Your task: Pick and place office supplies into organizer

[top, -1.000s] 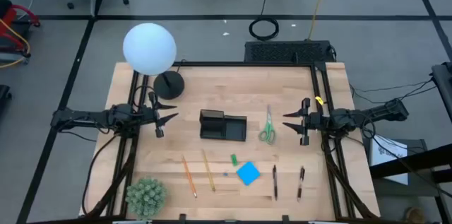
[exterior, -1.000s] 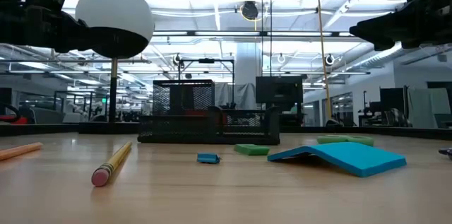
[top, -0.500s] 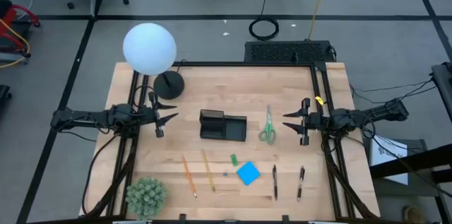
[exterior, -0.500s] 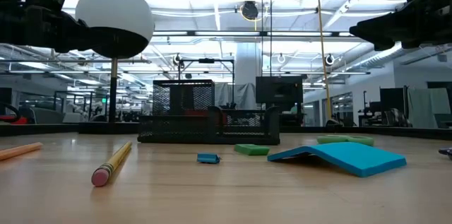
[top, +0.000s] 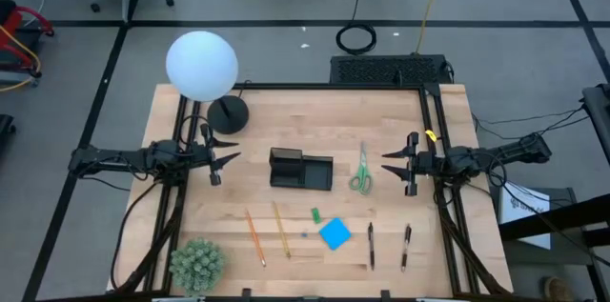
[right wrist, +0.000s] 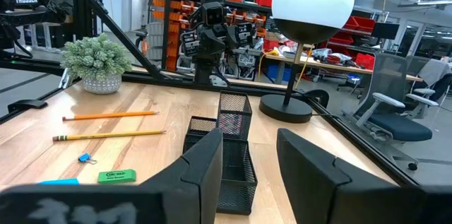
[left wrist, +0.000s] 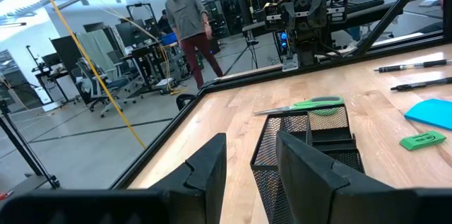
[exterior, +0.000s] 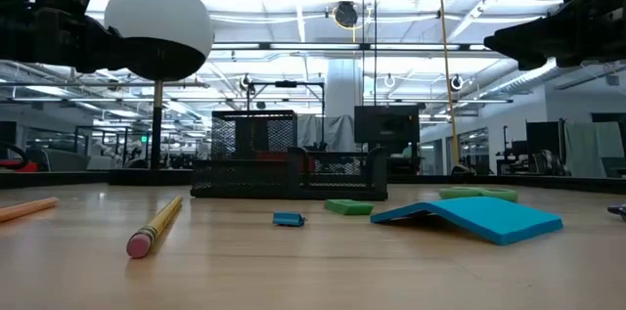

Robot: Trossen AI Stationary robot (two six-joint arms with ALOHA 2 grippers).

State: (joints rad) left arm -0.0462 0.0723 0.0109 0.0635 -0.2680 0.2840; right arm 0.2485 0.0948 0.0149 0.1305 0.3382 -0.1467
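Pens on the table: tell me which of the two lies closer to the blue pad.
The pen just right of the blue pad is the closer one. The other pen lies farther right, toward the table's right edge, with the first pen between it and the pad.

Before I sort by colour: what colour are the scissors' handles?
Green. The scissors lie right of the organizer; the high view shows it best.

Organizer (top: 301, 170) sits mid surface (top: 381, 121); scissors (top: 360, 171) just to its right. Lamp (top: 202, 66) at back-left corner, plant ball (top: 197, 263) at front-left. Along front, L to R: two pencils (top: 267, 232), eraser (top: 315, 214), pad (top: 335, 233), two pens (top: 388, 245).
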